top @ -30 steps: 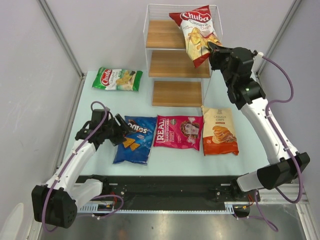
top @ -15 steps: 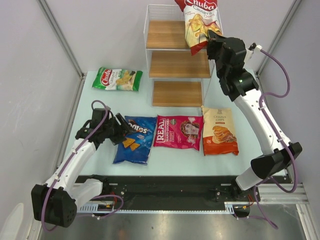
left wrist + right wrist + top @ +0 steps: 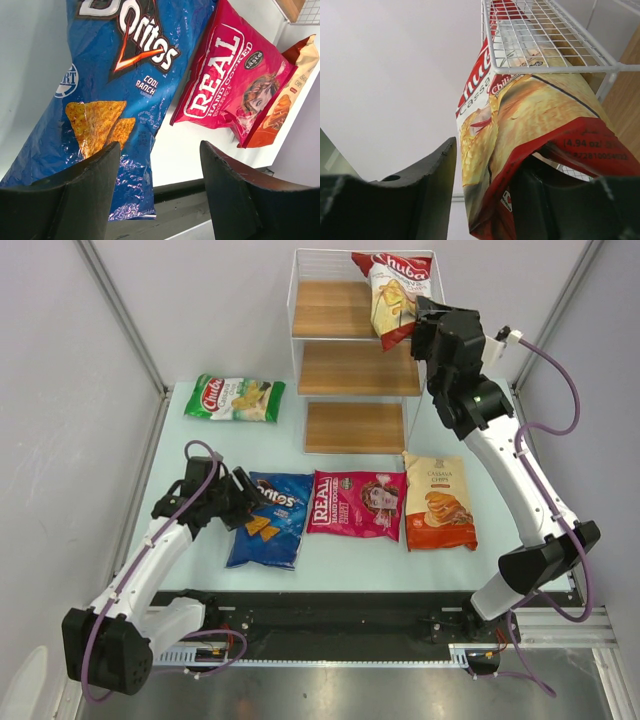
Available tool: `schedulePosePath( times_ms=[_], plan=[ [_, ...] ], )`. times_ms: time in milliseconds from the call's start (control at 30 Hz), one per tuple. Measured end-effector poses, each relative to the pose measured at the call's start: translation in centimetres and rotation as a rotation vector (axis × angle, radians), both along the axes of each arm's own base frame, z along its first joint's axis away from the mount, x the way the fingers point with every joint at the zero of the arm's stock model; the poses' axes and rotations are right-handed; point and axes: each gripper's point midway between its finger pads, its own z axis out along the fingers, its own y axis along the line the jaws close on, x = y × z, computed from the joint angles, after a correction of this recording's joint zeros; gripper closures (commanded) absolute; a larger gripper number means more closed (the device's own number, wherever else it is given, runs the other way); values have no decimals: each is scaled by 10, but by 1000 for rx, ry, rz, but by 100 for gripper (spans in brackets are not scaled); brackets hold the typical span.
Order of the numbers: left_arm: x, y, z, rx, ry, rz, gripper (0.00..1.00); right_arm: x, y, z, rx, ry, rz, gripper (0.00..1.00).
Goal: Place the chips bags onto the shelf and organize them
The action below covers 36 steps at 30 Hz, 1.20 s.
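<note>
**Red Chuba bag at top tier, right fingers spread**

The red Chuba bag is at the far right end of the shelf, up at the top tier and tilted. Its upper part is behind the white wire frame and its red bottom corner sticks out toward the right arm. I cannot tell whether it rests on the top board.

In the wrist view the right fingers are spread with the bag's bottom corner between them. There is a gap on one side, and the bag lies against the other finger, so it is not pinched.

The left fingers are spread and hover over the near end of the blue Doritos bag, holding nothing.

The Doritos bag lies flat on the bench, near left. The pink Real bag is just right of it, with their edges touching or overlapping. The orange-and-cream bag is right of that, near the shelf's right leg. The green Chuba bag lies flat at far left, well apart from the row and left of the shelf.

The middle and bottom boards hold no bags.
</note>
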Motion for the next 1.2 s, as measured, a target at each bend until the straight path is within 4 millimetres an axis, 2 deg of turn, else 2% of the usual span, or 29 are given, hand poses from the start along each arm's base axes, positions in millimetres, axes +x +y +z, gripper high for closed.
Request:
schedulePosePath(
  times_ms=[267, 500, 633, 767, 800, 900, 933, 1033, 1100, 1200],
  plan=[
    [-2, -3, 0, 4, -2, -19, 30, -2, 3, 4, 6, -13, 26, 40],
    [-1, -3, 0, 3, -5, -20, 30, -28, 4, -18, 7, 26, 103, 39],
    [-1, -4, -1, 3, -7, -21, 30, -33, 4, -20, 10, 30, 142, 37],
    [-1, -3, -1, 6, -10, -24, 23, -46, 13, -25, -26, 33, 223, 36],
    [-1, -3, -1, 10, -12, -28, 17, -53, 15, -27, -45, 39, 248, 36],
    [0, 1, 2, 39, -18, -28, 17, -81, 13, -34, -106, 59, 297, 36],
    [3, 2, 5, 47, -27, -25, 17, -97, 8, -39, -131, 76, 310, 36],
    [11, 2, 9, 57, -43, -16, 17, -146, -18, -43, -189, 99, 309, 34],
    [16, 0, 5, 54, -36, -21, 18, -171, -36, -40, -214, 100, 289, 34],
    [21, -8, -6, 61, -3, -44, 18, -201, -58, -51, -271, 147, 268, 32]
  ],
)
